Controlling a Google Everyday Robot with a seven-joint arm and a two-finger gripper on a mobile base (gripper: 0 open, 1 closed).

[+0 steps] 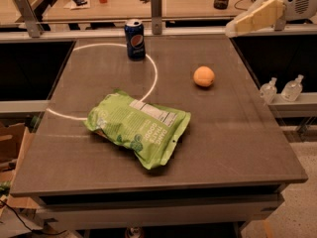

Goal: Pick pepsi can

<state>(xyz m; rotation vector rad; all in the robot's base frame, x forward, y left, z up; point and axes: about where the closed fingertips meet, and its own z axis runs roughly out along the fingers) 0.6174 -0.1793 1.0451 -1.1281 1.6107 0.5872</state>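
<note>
The pepsi can (134, 39) is dark blue with a silver top and a round red-white-blue logo. It stands upright at the far edge of the dark table (237, 133), on the white arc painted there. My gripper (247, 21) is cream-coloured and hangs in the air above the table's far right corner. It is well to the right of the can and touches nothing.
A green chip bag (139, 128) lies flat in the middle of the table. An orange fruit (204, 76) sits right of centre. Two small clear bottles (281, 89) stand on a ledge off the right edge. A cluttered bench (188, 1) runs behind the table.
</note>
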